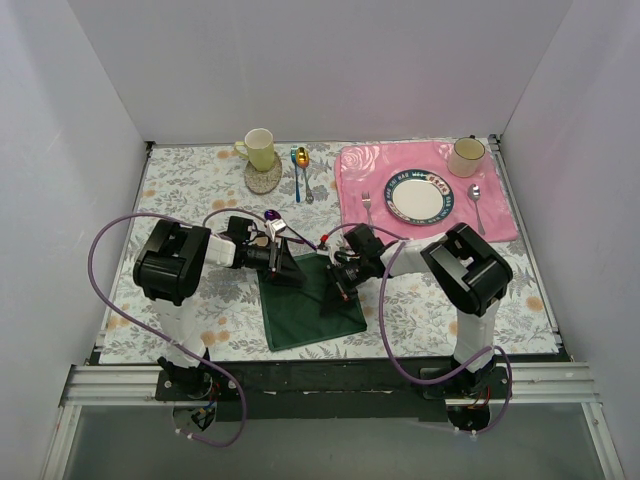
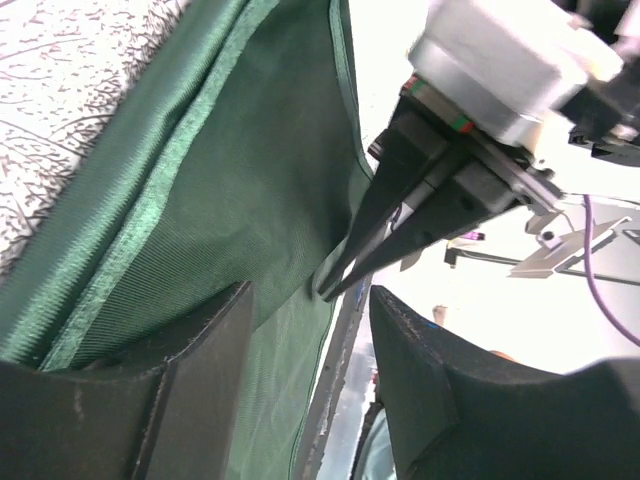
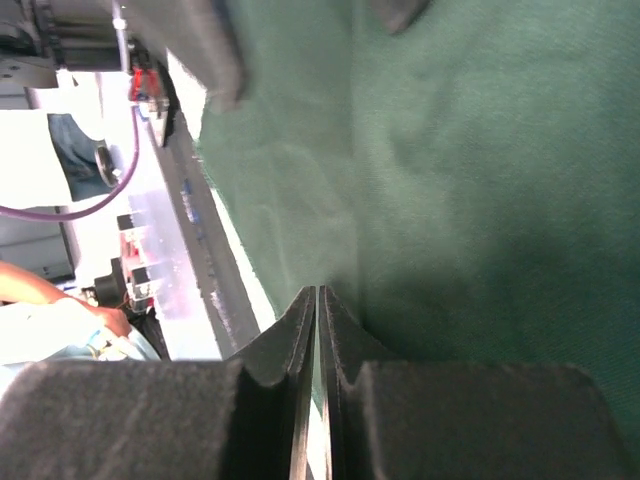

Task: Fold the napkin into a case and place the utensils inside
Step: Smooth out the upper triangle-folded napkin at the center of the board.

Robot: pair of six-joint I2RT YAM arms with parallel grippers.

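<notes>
We are seeing the napkin (image 2: 230, 200) as soft dark green cloth, finely ribbed, with a faint sheen and a stitched hem. On the left gripper (image 2: 310, 295) we are looking at fingers (image 2: 190, 400) of matt black, slightly grainy plastic. We are also noticing a glossy plate (image 1: 417, 196) and a shiny purple utensil (image 1: 271, 215).

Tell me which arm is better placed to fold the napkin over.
Left, probably: the right gripper is shut over the middle of the napkin, while the left gripper hangs open over it, gripping nothing.

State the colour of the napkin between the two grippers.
Plain dark green. The napkin shows best in the right wrist view.
</notes>
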